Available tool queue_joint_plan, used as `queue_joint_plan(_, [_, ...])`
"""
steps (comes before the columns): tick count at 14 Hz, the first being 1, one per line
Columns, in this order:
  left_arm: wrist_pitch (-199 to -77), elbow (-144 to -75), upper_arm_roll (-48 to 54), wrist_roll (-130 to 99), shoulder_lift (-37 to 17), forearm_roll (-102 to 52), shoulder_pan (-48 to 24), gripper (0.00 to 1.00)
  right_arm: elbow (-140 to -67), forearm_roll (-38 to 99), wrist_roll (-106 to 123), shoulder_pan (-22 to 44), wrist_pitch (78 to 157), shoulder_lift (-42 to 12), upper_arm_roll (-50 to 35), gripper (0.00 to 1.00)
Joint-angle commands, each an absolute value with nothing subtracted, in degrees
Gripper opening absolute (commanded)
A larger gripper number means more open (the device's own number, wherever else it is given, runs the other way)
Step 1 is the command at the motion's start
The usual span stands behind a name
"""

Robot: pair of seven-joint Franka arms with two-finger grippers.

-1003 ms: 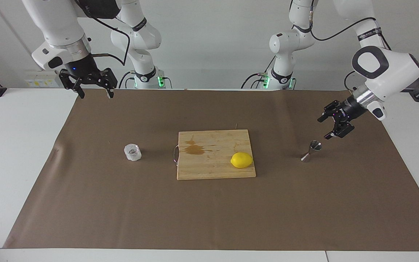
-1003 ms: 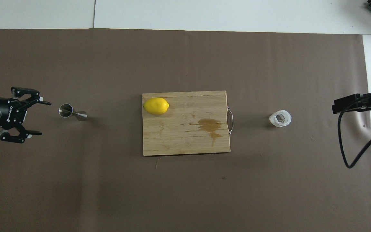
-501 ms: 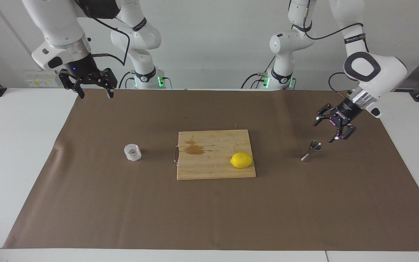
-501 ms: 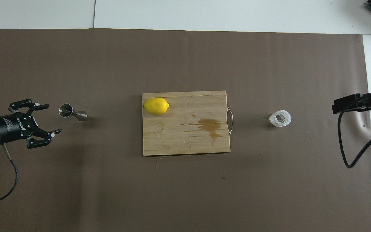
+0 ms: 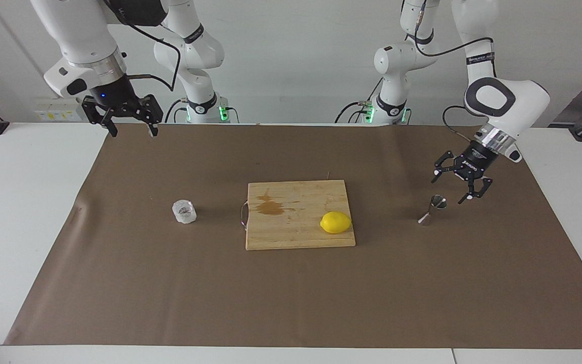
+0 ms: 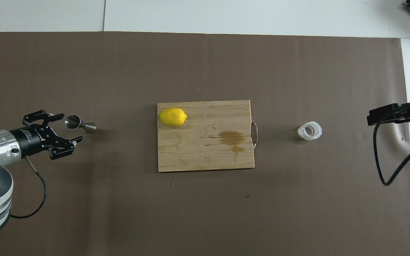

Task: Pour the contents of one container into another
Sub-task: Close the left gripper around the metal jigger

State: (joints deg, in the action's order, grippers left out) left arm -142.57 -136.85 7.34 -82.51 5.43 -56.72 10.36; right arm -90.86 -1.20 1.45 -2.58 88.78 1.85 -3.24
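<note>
The right claw (image 5: 129,125) waits with its fingers spread and nothing between them, high up over the brown mat (image 5: 291,293), about midway between its front and back, toward the right arm's end. The left claw (image 5: 453,185) hangs low over the mat at the left arm's end, its fingers wide apart and holding nothing, just beside the upper rim of the steel jigger (image 5: 433,209) but not touching it. The jigger stands upright on the mat, its open top cone facing up. Level with it along the middle of the bench lie the wooden cutting board (image 5: 291,232), with a brown stain (image 5: 271,206) on the part nearer the robots, and the glass cup (image 5: 184,211), which stands upright on the mat near the board's wire handle (image 5: 243,216), toward the right arm's end and well apart from the jigger. A yellow lemon (image 5: 335,222) rests on the board's corner farther from the robots, on the jigger's side.
</note>
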Motion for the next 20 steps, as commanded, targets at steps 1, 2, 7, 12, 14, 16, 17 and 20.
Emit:
queue_joint_plan(1, [-147.72, -138.08, 6.94, -86.1, 5.28, -57.92, 9.41, 1.0, -91.58, -0.88, 2.81, -3.25, 88.51, 2.81, -3.52, 1.0])
queue_joint_plan(2, [-149.57, -138.08, 6.94, -88.31, 4.84, -57.92, 8.88, 1.0, -91.5, -0.88, 2.81, -3.25, 88.51, 2.81, -3.52, 1.0])
queue_joint_plan(7, [-151.52, -138.08, 6.94, -90.53, 4.57, -58.01, 6.15, 1.0, -91.58, -0.88, 2.81, -3.34, 88.51, 2.81, -3.6, 1.0])
queue_joint_plan(12, [-151.61, -138.16, 6.86, -90.61, 4.57, -58.01, 6.15, 1.0, -91.58, -0.88, 2.81, -3.25, 88.51, 2.81, -3.52, 1.0])
queue_joint_plan(14, [-151.52, -138.16, 6.86, -90.61, 4.57, -58.01, 6.24, 0.87, -91.49, -0.88, 2.81, -3.34, 88.51, 2.81, -3.52, 1.0])
queue_joint_plan(16, [-151.52, -138.16, 6.86, -90.62, 4.57, -58.01, 6.15, 0.79, -91.58, -0.88, 2.81, -3.25, 88.51, 2.81, -3.52, 1.0])
queue_joint_plan(17, [-151.44, -138.16, 6.86, -90.7, 4.57, -58.01, 6.24, 0.78, -91.5, -0.88, 2.81, -3.25, 88.51, 2.81, -3.52, 1.0])
queue_joint_plan(20, [-151.17, -138.51, 6.86, -90.79, 4.66, -58.01, 6.24, 0.78, -91.49, -0.88, 2.81, -3.25, 88.51, 2.81, -3.52, 1.0])
